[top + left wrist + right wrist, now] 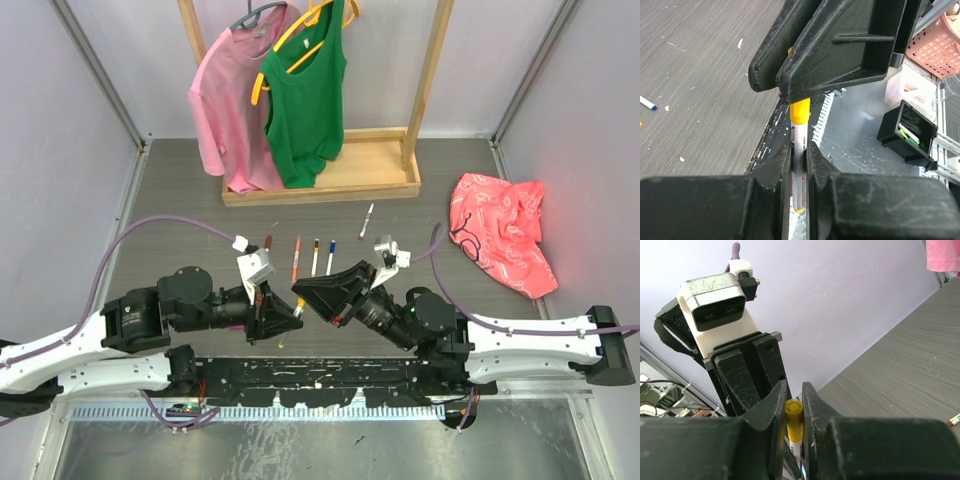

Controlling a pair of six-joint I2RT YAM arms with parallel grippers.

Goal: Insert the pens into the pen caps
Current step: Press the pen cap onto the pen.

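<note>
Both my jaws pinch: left the pen, right the yellow cap meeting its tip end-on above the counter's near edge.

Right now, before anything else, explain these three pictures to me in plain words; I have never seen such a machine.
This is a table robot with two arms, each ending in two fingers. The wide picture looks down from above and behind the arms. The other two pictures come from a camera on each wrist. On the grey table lie several loose pens, a wooden rack holding a pink shirt and a green tank top, and a crumpled red cloth. Between the arms, the left fingers clamp a white pen, and the right fingers clamp its yellow cap.
</note>
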